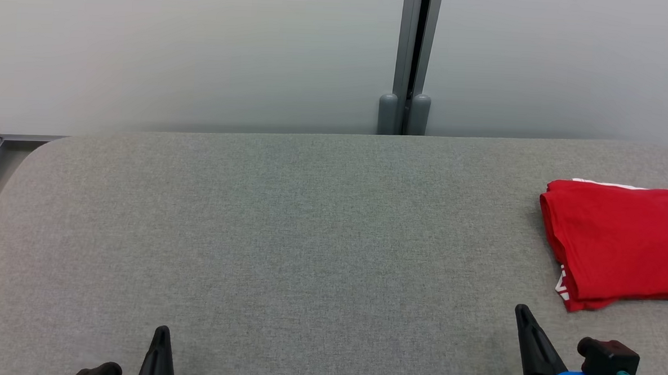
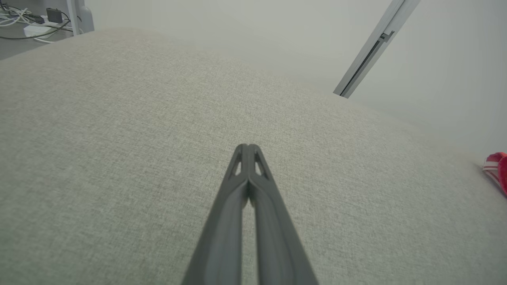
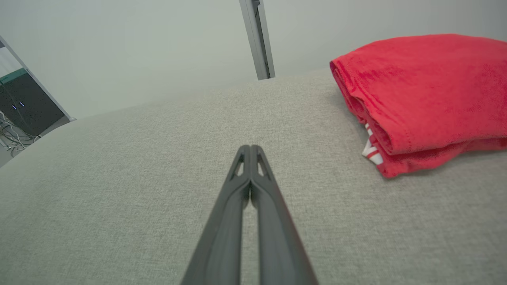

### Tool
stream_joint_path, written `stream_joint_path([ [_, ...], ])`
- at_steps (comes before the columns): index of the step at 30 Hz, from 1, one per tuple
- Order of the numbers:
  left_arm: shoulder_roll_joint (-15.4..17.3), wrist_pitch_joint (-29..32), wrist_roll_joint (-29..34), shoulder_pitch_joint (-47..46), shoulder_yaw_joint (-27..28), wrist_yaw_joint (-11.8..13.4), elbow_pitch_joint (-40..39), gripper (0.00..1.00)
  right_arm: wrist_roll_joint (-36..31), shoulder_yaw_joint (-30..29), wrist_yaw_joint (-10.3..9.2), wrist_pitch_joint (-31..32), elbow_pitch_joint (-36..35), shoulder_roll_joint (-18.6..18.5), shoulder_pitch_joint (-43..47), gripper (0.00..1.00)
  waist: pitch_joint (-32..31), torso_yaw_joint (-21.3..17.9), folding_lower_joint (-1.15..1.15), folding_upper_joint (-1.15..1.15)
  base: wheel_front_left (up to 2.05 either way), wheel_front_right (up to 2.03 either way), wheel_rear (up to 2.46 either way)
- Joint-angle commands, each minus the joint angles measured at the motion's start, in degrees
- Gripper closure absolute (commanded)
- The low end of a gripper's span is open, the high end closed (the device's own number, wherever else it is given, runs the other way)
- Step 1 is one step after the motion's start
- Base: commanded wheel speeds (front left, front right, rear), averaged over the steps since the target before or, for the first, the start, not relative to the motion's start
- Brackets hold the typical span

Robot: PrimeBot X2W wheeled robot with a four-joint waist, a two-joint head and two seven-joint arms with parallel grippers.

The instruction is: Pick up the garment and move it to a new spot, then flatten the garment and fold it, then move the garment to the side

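Note:
The garment [image 1: 619, 242] is red with white trim and lies folded in a neat stack at the right edge of the grey table [image 1: 310, 220]. In the right wrist view the garment [image 3: 420, 95] sits up and to the right of my right gripper [image 3: 250, 148], which is shut and holds nothing. That right gripper [image 1: 523, 311] stands low at the table's front, a little in front of the garment's near corner. My left gripper [image 1: 162, 331] is at the lower left, far from the cloth. Its tips [image 2: 247, 147] are pressed together, empty, and a sliver of the garment [image 2: 497, 168] shows at the far right.
A pale wall with a grey vertical post [image 1: 410, 61] runs behind the table. Cables and a power strip [image 2: 31, 21] lie on the floor beyond the table's left end. A dark cabinet [image 3: 23, 107] stands off to that side.

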Motion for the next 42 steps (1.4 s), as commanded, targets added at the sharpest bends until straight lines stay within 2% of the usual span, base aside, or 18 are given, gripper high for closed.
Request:
stream_joint_path([
  [1, 0.1, 0.5, -2.3, -1.9, 1.0, -0.4, -1.0, 1.0, 3.0, -0.4, 0.0, 0.5, -1.3, -0.1, -1.0, 1.0, 0.0, 0.0, 0.0, 0.0, 0.0, 0.0, 0.0],
  [21, -1.0, 5.4, -18.3, -4.7, 5.0, -2.6, -2.1, 1.0, 22.6, -2.3, 0.0, 5.4, -3.2, -0.1, -2.1, 1.0, 0.0, -0.3, 0.0, 0.0, 0.0, 0.0, 0.0],
  [42, -1.9, 9.4, -31.1, -6.9, 8.2, -4.5, -2.9, 1.0, 38.3, -4.0, 0.0, 9.4, -4.7, -0.2, -3.0, 1.0, -0.1, -0.6, 0.0, 0.0, 0.0, 0.0, 0.0],
])
